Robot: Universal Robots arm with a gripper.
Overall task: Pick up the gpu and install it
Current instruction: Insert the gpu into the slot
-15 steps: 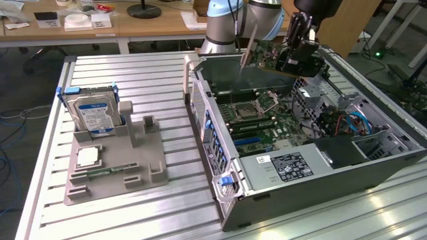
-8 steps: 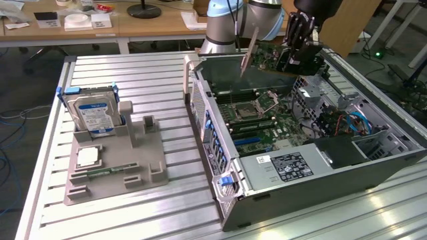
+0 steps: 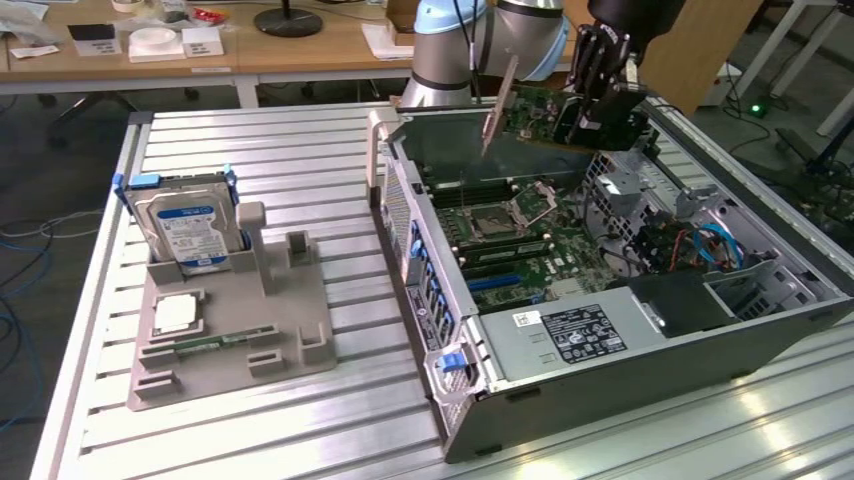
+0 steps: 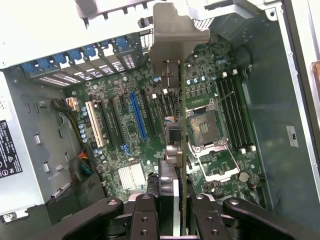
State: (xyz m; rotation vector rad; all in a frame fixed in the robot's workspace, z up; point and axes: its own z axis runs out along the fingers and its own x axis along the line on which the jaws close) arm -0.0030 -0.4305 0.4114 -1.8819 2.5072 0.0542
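My gripper (image 3: 597,108) is shut on the gpu (image 3: 541,112), a thin green circuit card with a metal bracket on one end. It hangs tilted in the air above the far end of the open computer case (image 3: 781,318), clear of the motherboard (image 3: 514,245). In the wrist view the gpu (image 4: 183,150) appears edge-on between my fingers (image 4: 146,212), with my gripper (image 4: 172,205) over the motherboard (image 4: 125,150). Its bracket (image 4: 172,30) points toward the case's slot openings. The blue expansion slot (image 4: 138,116) lies apart from the card's edge, which hangs nearer the processor socket (image 4: 207,131).
A grey fixture (image 3: 287,325) on the exterior view's left holds a silver hard drive (image 3: 191,225) with a blue label, a processor chip (image 3: 176,312) and a green memory stick (image 3: 207,343). Case walls, a power supply (image 3: 567,335) and blue cables (image 3: 714,240) surround the motherboard.
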